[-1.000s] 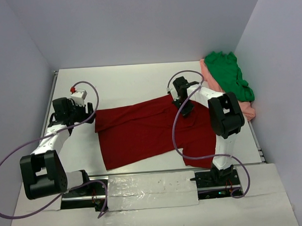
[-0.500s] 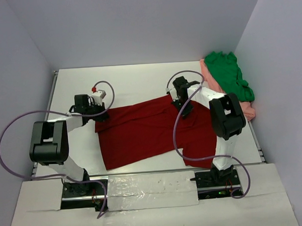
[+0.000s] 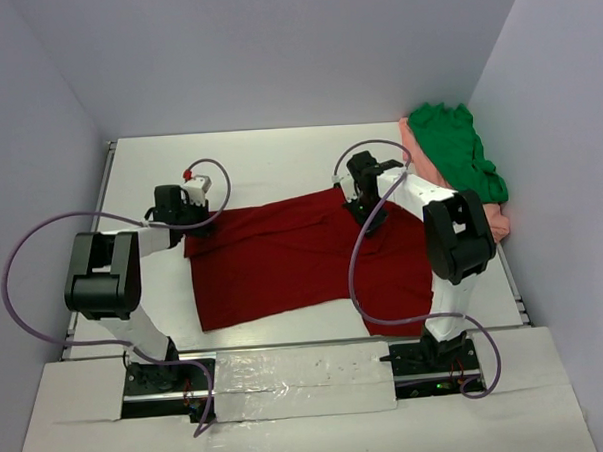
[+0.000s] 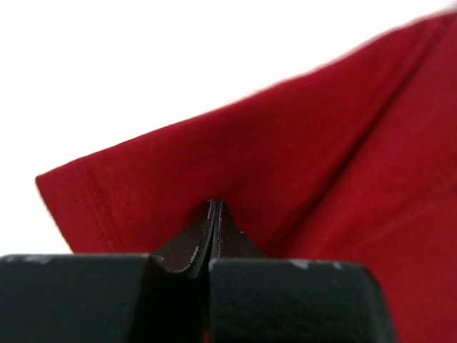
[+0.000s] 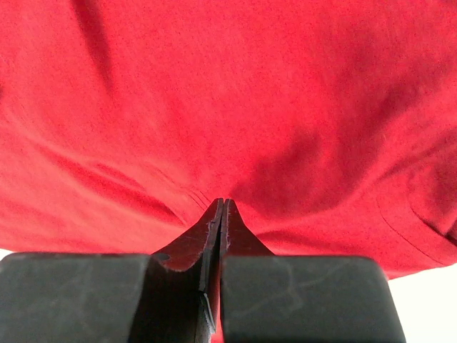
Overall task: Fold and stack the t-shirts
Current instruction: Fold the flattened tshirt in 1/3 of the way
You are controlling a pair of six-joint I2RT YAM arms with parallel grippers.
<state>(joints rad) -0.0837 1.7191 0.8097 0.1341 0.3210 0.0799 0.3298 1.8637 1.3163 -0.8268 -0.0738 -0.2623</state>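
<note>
A white bench (image 3: pixel 268 157) is filling the floor of a plain box of pale grey walls (image 3: pixel 274 57), which are closing it in at 9, 12 and 3 o'clock. The arms' bases are sitting at 6 o'clock.

Against a second ago, the left arm has moved a little further in from the 9 o'clock edge. It is now reaching across to the cloth, and the left hand (image 3: pixel 189 229), which was apart then, is now clamped on the hemmed corner of the dark red shirt (image 3: pixel 293 256). That corner is sitting slightly further toward 9 o'clock than before. The right hand (image 3: pixel 366 208) is staying where it was, its fingers pressed together on a pinch of the same shirt at its far edge.

The dark red shirt is lying spread flat at the middle of the bench. Its long axis is running from about 9 o'clock to 3 o'clock, and I cannot tell which end is the neck. The green shirt (image 3: pixel 459 159) is lying crumpled on the pink shirt (image 3: pixel 493 221) in the corner at 2 o'clock, apart from the red one.
</note>
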